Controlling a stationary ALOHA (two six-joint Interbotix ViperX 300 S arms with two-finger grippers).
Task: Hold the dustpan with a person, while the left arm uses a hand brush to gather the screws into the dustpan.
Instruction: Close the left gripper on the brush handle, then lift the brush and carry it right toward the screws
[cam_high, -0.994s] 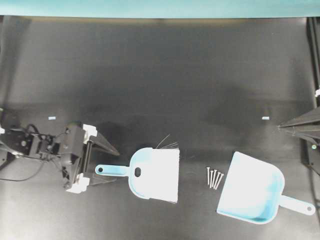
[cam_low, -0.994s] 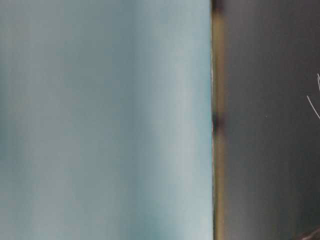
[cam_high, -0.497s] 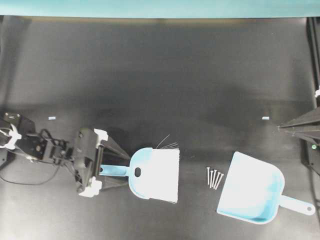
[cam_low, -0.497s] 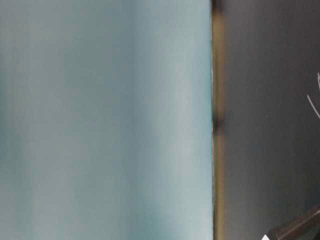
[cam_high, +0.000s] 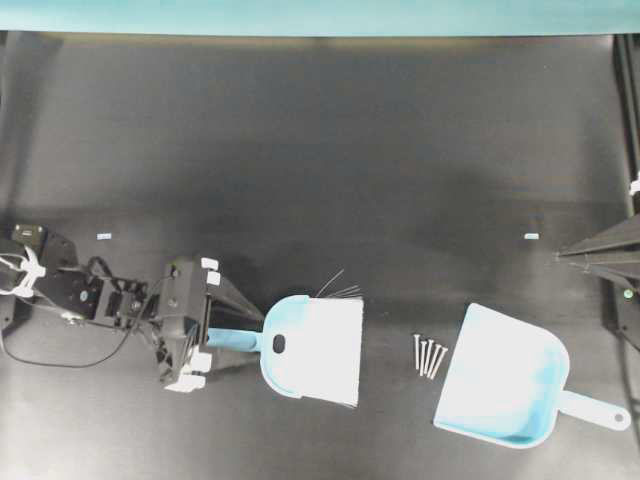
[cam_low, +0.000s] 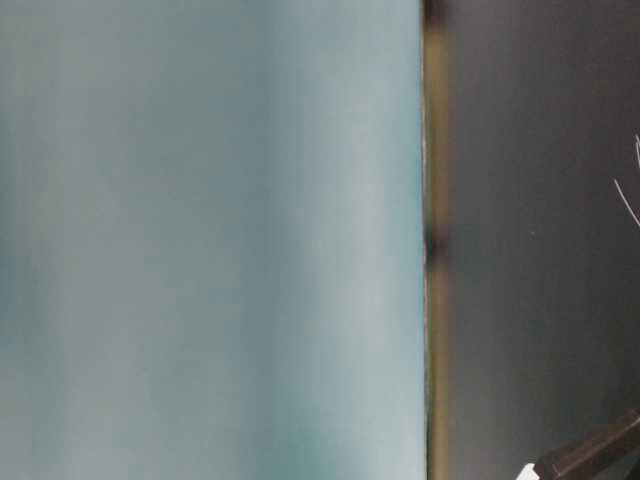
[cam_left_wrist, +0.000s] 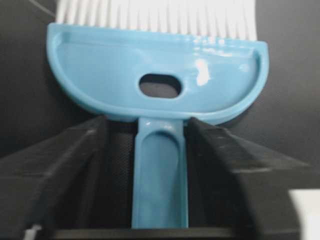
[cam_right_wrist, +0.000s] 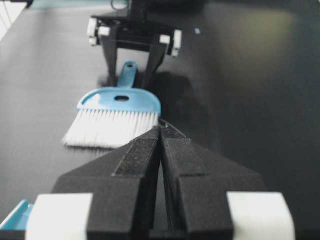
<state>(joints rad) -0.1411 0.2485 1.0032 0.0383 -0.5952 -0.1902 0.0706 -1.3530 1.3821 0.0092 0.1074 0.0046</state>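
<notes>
The light blue hand brush (cam_high: 312, 345) lies flat, white bristles pointing right. My left gripper (cam_high: 252, 338) straddles its handle (cam_left_wrist: 160, 180), jaws partly closed. The right finger (cam_left_wrist: 225, 150) lies against the handle, and a dark gap shows beside the left finger (cam_left_wrist: 75, 150). Several silver screws (cam_high: 428, 356) lie side by side between the bristles and the wide mouth of the dustpan (cam_high: 505, 378), whose handle points to the lower right. My right gripper (cam_high: 562, 254) hovers shut at the right edge, above the dustpan and apart from it; its tips (cam_right_wrist: 161, 129) point toward the brush (cam_right_wrist: 117, 112). The person is out of view.
Two small white tags (cam_high: 103, 236) (cam_high: 531, 236) mark the black tabletop. A teal wall (cam_high: 320, 15) borders the far edge. A few stray bristles (cam_high: 335, 285) stick out above the brush head. The table-level view is mostly blurred teal wall (cam_low: 210, 240).
My left gripper slid right until its fingers came round the brush handle, then its jaws narrowed. The brush shifted slightly right. Right gripper, screws and dustpan stayed put.
</notes>
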